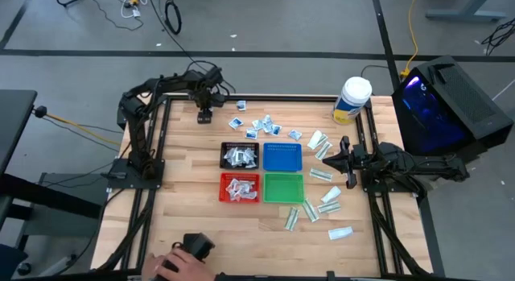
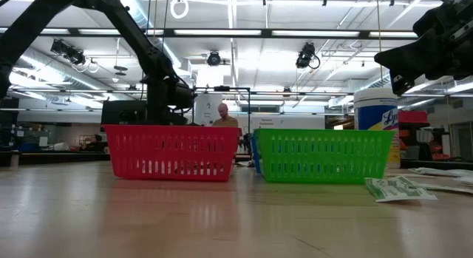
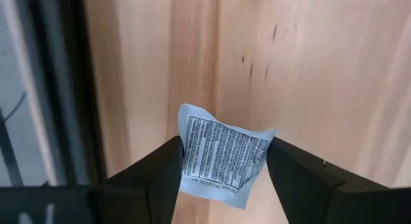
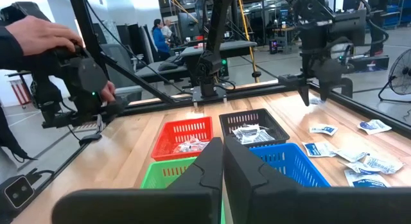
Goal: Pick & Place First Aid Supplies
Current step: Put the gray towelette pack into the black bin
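Observation:
My left gripper [image 3: 221, 182] is at the table's far left corner [image 1: 205, 113], pointing down, shut on a squarish white packet with bluish print [image 3: 221, 156]. More such packets [image 1: 259, 125] lie loose on the wood at the far middle. Longer white-and-green packets [image 1: 322, 202] lie at the right. Packets also fill the black tray [image 1: 240, 155] and the red tray [image 1: 240, 187]. My right gripper [image 4: 223, 166] waits shut and level at the table's right side [image 1: 339, 154], touching nothing. My left gripper pinches the squarish packet by two opposite edges [image 3: 186, 153] between its two fingers [image 3: 292, 176], coming from above and pointing down. The packet bows a little between them, print side up. Whether it still touches the wood, I cannot tell.
The blue tray [image 1: 282, 156] and green tray [image 1: 283, 187] stand beside the black and red ones at mid-table. A big white jar with a yellow label [image 1: 352, 100] stands at the far right. A person's hand [image 1: 179, 263] holds a dark device at the near edge.

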Controlling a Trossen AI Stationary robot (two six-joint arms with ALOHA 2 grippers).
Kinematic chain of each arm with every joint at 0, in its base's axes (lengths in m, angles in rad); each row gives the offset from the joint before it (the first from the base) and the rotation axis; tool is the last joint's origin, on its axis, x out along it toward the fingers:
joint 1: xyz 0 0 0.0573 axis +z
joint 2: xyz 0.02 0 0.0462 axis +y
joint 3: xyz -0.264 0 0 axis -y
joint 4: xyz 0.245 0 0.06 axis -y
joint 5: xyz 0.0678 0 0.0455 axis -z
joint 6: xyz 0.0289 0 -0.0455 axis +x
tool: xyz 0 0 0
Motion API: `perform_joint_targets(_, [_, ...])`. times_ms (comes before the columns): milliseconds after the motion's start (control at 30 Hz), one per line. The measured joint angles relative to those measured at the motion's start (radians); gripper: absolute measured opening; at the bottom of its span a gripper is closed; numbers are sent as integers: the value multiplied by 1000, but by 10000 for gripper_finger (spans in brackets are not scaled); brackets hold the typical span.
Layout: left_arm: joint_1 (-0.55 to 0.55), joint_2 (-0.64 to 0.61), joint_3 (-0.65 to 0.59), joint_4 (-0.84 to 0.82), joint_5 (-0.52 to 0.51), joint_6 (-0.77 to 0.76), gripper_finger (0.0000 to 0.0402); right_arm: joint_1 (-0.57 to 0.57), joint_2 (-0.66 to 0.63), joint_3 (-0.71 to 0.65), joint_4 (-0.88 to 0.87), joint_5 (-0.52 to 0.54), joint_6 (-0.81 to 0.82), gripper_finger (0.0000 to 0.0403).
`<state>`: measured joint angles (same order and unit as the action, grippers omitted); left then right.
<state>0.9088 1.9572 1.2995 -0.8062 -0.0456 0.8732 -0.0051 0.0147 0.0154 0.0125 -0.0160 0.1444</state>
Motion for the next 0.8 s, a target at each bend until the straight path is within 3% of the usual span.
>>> perform_joint_targets(400, [-58,-151,2,0,24,-81,225,0,0,0,0,0,0,18])
perform_joint_targets(800, [-262,-297,3,4,71,-180,225,0,0,0,0,0,0,18])
